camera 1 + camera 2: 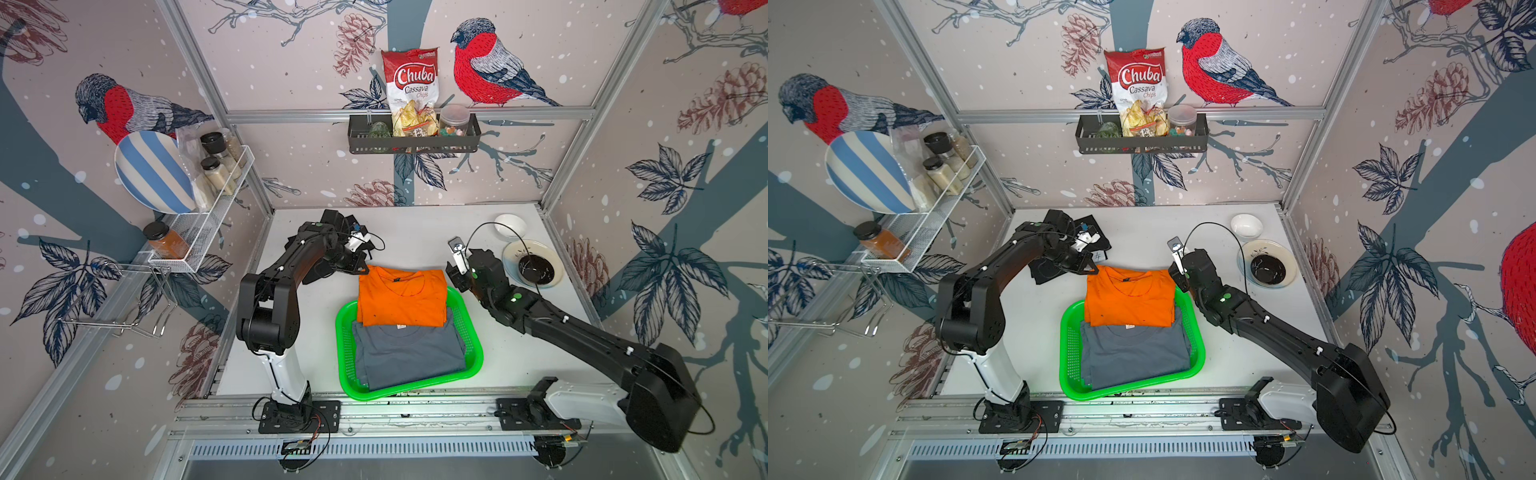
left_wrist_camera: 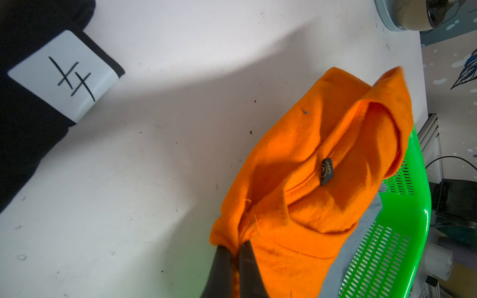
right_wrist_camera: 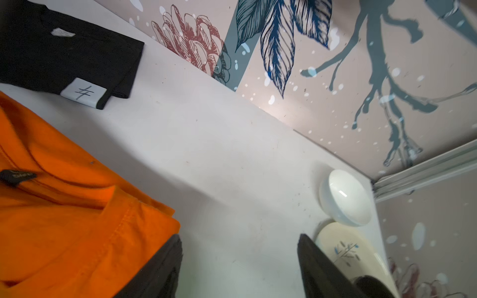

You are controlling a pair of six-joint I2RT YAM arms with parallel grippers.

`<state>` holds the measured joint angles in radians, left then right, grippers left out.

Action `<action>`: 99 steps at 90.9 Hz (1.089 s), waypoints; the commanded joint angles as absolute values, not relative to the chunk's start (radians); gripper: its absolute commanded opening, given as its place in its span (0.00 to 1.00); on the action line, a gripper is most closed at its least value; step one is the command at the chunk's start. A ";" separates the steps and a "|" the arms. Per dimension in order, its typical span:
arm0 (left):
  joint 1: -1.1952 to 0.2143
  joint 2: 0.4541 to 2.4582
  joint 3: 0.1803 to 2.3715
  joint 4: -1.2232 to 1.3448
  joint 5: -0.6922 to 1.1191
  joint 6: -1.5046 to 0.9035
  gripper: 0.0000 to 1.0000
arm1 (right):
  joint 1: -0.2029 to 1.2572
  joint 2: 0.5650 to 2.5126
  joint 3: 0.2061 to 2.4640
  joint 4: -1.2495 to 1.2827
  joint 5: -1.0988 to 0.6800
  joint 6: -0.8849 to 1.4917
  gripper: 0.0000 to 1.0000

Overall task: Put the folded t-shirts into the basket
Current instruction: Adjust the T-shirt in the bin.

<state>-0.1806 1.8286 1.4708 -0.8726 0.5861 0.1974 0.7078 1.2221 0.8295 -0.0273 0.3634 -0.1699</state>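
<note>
The green basket (image 1: 345, 365) (image 1: 1069, 365) sits at the table's front middle with the slate grey-blue folded t-shirt (image 1: 409, 357) (image 1: 1133, 353) inside it. The orange t-shirt (image 1: 401, 297) (image 2: 322, 144) lies half on the grey one and half over the basket's far rim. My left gripper (image 2: 236, 249) (image 1: 360, 270) is shut on its far left corner, which is bunched between the jaws. My right gripper (image 3: 238, 242) (image 1: 453, 275) stands open beside the far right corner (image 3: 154, 219), holding nothing. The black t-shirt (image 1: 1044, 272) (image 3: 64, 59) with its white tag (image 2: 64, 74) lies behind, partly under the left arm.
A white bowl (image 1: 510, 225) and a plate with a dark bowl (image 1: 534, 266) stand at the back right, close to my right arm. A black wall shelf (image 1: 413, 139) hangs on the back wall. On the left wall is a white wire rack (image 1: 216, 216).
</note>
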 commanded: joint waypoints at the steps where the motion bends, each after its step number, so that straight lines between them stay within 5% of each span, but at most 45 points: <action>1: -0.178 1.830 1.478 -0.849 0.600 0.190 0.00 | 0.666 1.189 0.849 -0.145 0.171 0.092 0.71; 35: -0.161 1.841 1.482 -0.854 0.640 0.190 0.00 | 0.365 1.411 1.025 -0.391 -0.644 0.306 0.74; 76: -0.141 1.868 1.473 -0.868 0.679 0.193 0.00 | 0.355 1.995 1.431 -0.598 -0.857 0.202 0.73; 99: -0.135 1.874 1.456 -0.861 0.676 0.197 0.00 | 0.357 2.047 1.415 -0.529 -1.082 0.252 0.74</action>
<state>-0.1417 1.8721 1.4605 -0.8715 0.6609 0.1837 0.3588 2.0510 1.4258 -0.5495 -0.9234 0.2344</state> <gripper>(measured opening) 0.054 0.738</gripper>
